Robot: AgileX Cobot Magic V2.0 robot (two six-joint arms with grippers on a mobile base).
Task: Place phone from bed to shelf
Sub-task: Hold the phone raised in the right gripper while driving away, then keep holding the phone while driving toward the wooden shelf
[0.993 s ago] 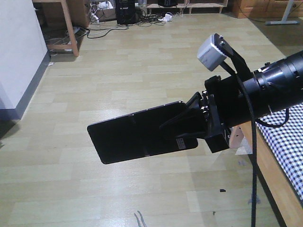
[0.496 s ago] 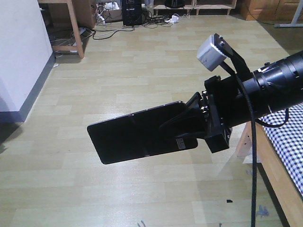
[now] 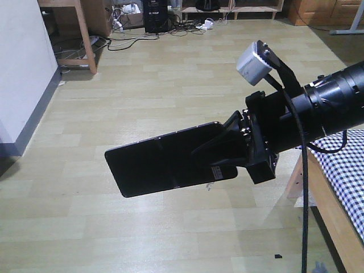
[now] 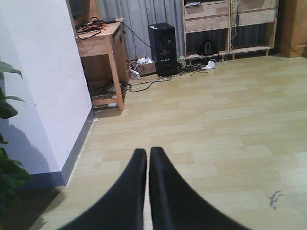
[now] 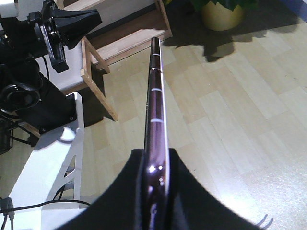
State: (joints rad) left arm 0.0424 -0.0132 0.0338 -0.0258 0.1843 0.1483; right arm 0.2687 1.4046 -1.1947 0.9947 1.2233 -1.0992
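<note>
Carrying the flat black glossy phone (image 3: pixel 165 165) in the right gripper (image 3: pixel 219 154), jaws clamped on its sticker end, in the air above the floor and already off the black-and-white checked bed (image 3: pixel 347 170). Compared with a second ago: same grip, but shifted floor behind, so probably driving toward the light wooden shelf (image 4: pixel 211 23), well apart yet. Counting one phone, one bed, two grippers. Left gripper (image 4: pixel 147 154) pressed together, empty.
</note>
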